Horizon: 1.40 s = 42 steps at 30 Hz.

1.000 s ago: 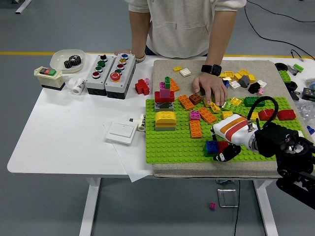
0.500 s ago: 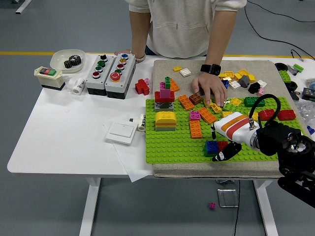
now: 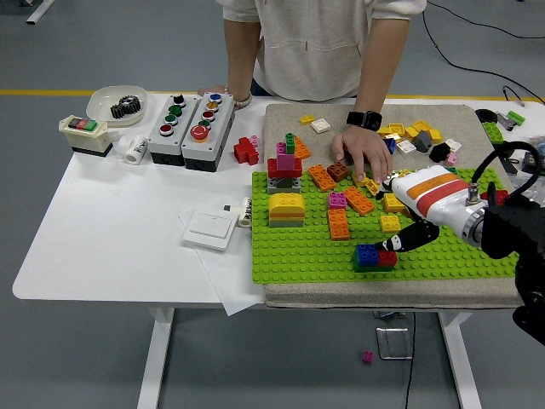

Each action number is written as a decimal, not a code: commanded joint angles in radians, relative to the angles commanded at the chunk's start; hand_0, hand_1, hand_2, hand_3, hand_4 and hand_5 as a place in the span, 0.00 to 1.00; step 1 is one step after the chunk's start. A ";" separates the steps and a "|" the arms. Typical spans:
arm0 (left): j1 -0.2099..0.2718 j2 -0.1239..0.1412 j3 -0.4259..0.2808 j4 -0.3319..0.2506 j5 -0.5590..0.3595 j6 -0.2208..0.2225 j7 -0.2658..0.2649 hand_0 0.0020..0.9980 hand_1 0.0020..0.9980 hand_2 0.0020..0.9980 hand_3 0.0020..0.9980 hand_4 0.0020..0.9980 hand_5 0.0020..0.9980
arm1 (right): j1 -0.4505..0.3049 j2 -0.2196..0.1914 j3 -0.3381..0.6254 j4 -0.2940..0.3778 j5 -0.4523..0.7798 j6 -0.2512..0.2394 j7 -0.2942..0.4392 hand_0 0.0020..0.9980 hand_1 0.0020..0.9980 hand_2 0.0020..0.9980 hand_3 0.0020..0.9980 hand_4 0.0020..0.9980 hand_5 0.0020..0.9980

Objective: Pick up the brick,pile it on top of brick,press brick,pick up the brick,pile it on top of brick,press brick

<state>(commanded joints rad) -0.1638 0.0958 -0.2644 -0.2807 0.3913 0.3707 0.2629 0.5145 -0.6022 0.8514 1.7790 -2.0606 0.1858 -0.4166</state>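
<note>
Right hand [image 3: 415, 213] above green studded baseplate [image 3: 298, 247] — fingers loosely apart, holding nothing — thumb near blue-and-red brick stack [image 3: 375, 256].

Single head view — high, robot's side, facing forward-down over white table [image 3: 111, 239]

My right hand [image 3: 417, 209] hangs over the right part of the green studded baseplate [image 3: 298, 256], which lies on a beige cloth mat [image 3: 285, 119] on the white tabletop [image 3: 111, 221]. Just left of my thumb sit the blue and red bricks [image 3: 375, 256] (near the front edge). Behind them rests a person's hand [image 3: 362, 153]; two grey button boxes [image 3: 189, 119] stand far left.
</note>
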 joint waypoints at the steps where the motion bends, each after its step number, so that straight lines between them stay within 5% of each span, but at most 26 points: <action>1: 0.000 0.000 0.000 0.000 0.000 0.000 0.000 0.76 0.72 0.73 0.59 0.64 0.66 | -0.004 -0.001 0.008 0.000 0.001 -0.015 -0.001 0.26 0.19 0.25 0.60 1.00 0.55; 4: 0.001 -0.001 0.001 0.001 0.000 0.000 -0.002 0.76 0.72 0.73 0.59 0.64 0.66 | -0.059 -0.012 0.089 0.000 0.057 -0.144 0.030 0.26 0.19 0.25 0.60 1.00 0.55; 5: 0.003 -0.001 0.001 0.001 -0.002 0.001 -0.003 0.76 0.73 0.73 0.59 0.64 0.66 | -0.073 -0.014 0.105 0.000 0.078 -0.179 0.046 0.41 0.51 0.55 0.61 0.91 0.57; 10: 0.010 -0.005 0.001 0.002 0.000 0.004 -0.003 0.76 0.73 0.73 0.59 0.64 0.66 | -0.130 -0.016 0.135 0.000 0.188 -0.348 0.134 0.41 0.51 0.55 0.61 0.91 0.57; 11: 0.011 -0.007 0.000 0.002 0.002 0.004 -0.002 0.76 0.72 0.73 0.59 0.64 0.66 | -0.136 -0.017 0.129 0.000 0.202 -0.366 0.147 0.68 0.69 0.72 0.62 0.82 0.57; 12: 0.012 -0.008 0.000 0.003 0.003 0.004 -0.002 0.76 0.72 0.73 0.59 0.64 0.66 | -0.142 -0.018 0.122 0.000 0.212 -0.372 0.162 0.68 0.69 0.72 0.62 0.82 0.57; 28: 0.025 -0.013 -0.008 0.002 0.021 0.004 0.003 0.76 0.73 0.73 0.59 0.64 0.66 | -0.226 -0.021 0.091 0.000 0.057 -0.292 0.423 0.73 0.70 0.74 0.58 0.75 0.55; 42: 0.030 -0.017 -0.018 0.000 0.041 0.001 0.010 0.76 0.72 0.72 0.59 0.64 0.66 | -0.257 -0.028 0.027 0.000 0.004 -0.271 0.486 0.72 0.68 0.71 0.55 0.73 0.54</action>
<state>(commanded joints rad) -0.1335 0.0790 -0.2825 -0.2806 0.4323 0.3720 0.2724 0.2572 -0.6305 0.8787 1.7790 -2.0561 -0.0851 0.0696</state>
